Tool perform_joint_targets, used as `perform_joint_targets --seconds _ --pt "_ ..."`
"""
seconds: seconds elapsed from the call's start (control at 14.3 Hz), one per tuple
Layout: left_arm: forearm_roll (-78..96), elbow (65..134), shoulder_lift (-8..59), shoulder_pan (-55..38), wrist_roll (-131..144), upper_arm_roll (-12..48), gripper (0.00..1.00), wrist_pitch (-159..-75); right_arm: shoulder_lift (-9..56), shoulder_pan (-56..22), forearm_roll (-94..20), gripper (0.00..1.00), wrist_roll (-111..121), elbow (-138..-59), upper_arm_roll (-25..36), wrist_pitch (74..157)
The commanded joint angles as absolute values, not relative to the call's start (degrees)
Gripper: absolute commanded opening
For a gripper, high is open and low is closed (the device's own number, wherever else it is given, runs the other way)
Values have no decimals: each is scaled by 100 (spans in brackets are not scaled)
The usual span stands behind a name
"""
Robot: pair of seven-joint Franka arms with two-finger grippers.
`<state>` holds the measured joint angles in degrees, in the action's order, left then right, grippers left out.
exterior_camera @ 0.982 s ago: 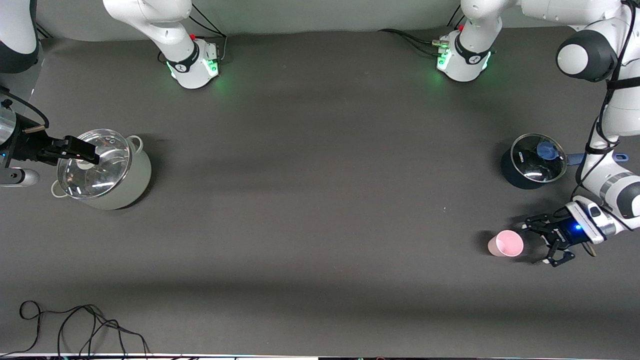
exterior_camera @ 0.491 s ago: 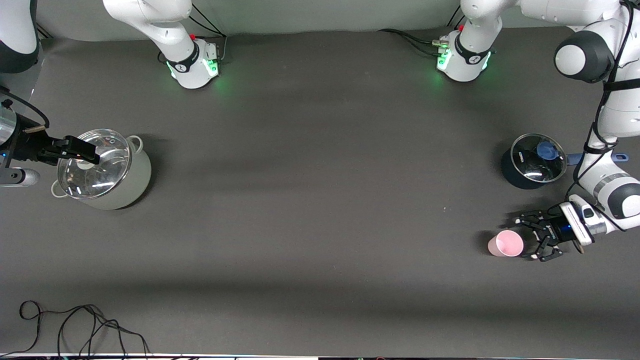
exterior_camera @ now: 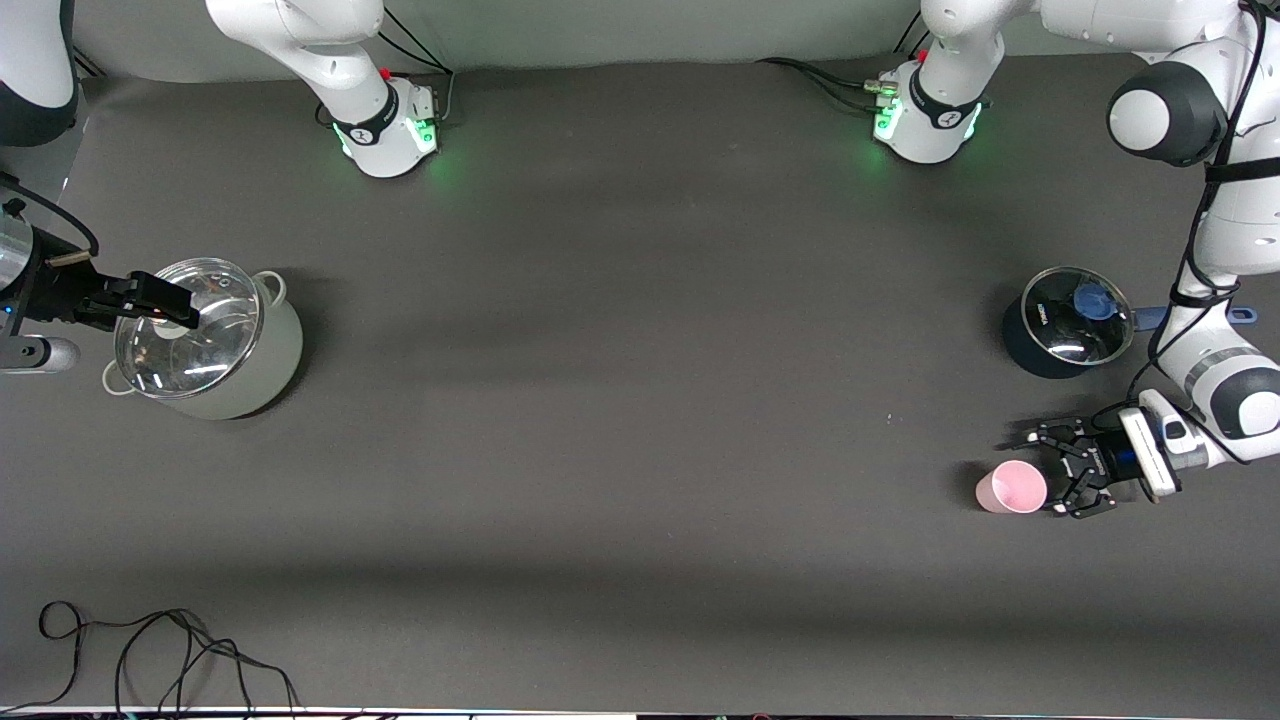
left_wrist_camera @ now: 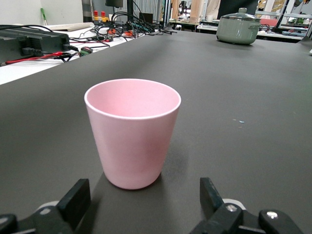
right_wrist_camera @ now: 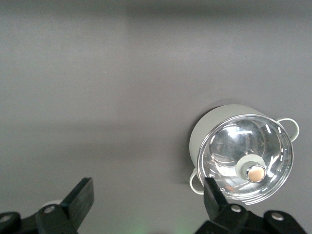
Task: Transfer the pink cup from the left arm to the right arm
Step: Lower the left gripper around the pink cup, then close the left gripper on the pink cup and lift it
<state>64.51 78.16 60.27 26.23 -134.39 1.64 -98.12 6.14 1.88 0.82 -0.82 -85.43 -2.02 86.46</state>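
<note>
Pink cup (exterior_camera: 1011, 487) stands upright at the left arm's end of the table, mouth up, axis vertical — at nine o'clock from our left gripper (exterior_camera: 1062, 470), just beside its spread claws. Our right gripper (exterior_camera: 168, 300), jaws apart, waits over the lidded grey-green pot (exterior_camera: 205, 338).

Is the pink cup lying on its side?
No, the pink cup stands upright on the table, mouth up, just ahead of the open left gripper.

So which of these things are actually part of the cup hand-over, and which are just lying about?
Part of the job:
- pink cup
- left gripper, open beside the cup
- right gripper, open, waiting over the grey-green pot

Lying about:
- grey-green pot
- dark pot
- black cable
</note>
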Motion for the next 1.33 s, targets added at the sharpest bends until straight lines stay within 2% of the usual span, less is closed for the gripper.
perform_joint_targets --seconds 0.0,0.98,1.12,1.19,1.26 --pt "6451 7857 5976 2427 -13333 141 100 -10002 677 149 18 100 -158 -8385 -185 8534" --pt "6697 7919 5985 2250 -13729 149 98 -10336 677 149 18 100 -167 -8385 -185 8534" --pt "6706 7919 5977 2250 -13737 149 81 -10336 677 149 18 100 -167 -8385 -185 8534" --pt "6715 7919 5977 2250 -13737 149 66 -10336 685 149 18 100 -167 -8385 -185 8534" --pt "6732 7919 5985 2250 -13737 149 62 -10345 677 149 18 100 -167 -8385 -185 8534"
